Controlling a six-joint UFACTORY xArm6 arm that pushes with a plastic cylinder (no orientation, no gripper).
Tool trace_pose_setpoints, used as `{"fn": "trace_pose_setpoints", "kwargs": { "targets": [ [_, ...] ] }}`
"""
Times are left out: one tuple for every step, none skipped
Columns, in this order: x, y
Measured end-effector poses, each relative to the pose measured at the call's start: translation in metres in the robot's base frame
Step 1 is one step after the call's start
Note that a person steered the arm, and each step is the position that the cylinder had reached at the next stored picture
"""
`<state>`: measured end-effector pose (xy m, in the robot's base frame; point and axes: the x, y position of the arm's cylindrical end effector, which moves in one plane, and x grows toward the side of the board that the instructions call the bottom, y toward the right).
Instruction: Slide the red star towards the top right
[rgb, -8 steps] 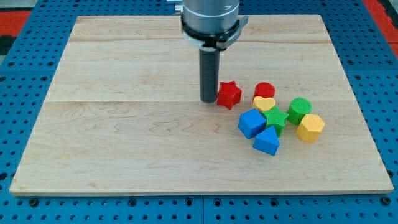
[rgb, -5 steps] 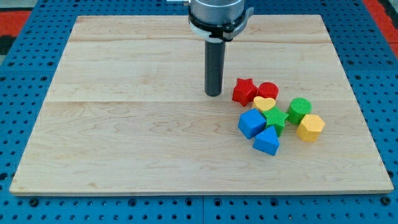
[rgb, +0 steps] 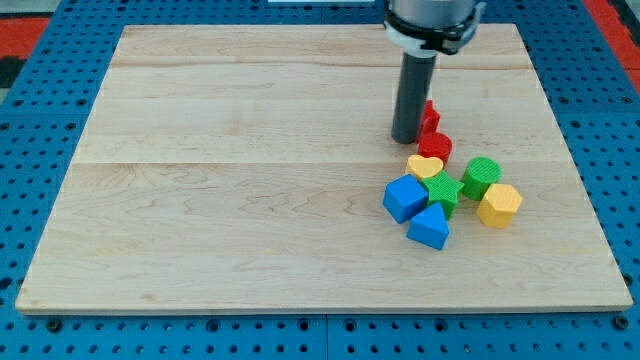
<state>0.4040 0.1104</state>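
Observation:
My tip rests on the board just left of the red star, which is mostly hidden behind the rod; only its right edge shows. The red cylinder sits right below the star, touching or nearly touching it, just right of my tip. The star lies above the cluster of other blocks at the view's right.
Below the red cylinder lie a yellow heart, a green star, a blue cube-like block, a blue triangular block, a green cylinder and a yellow hexagonal block. The wooden board sits on a blue pegboard.
My tip has moved right and slightly up, pushing the red star to the right and upward. The star now sits above the red cylinder instead of to its left.

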Motion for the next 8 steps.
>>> {"fn": "trace_pose_setpoints", "kwargs": {
  "targets": [
    [-0.004, 0.031],
    [-0.037, 0.035],
    [-0.056, 0.036],
    [-0.083, 0.035],
    [-0.112, 0.011],
    [-0.124, -0.004],
    [-0.135, 0.012],
    [-0.143, 0.019]
  ]
}}
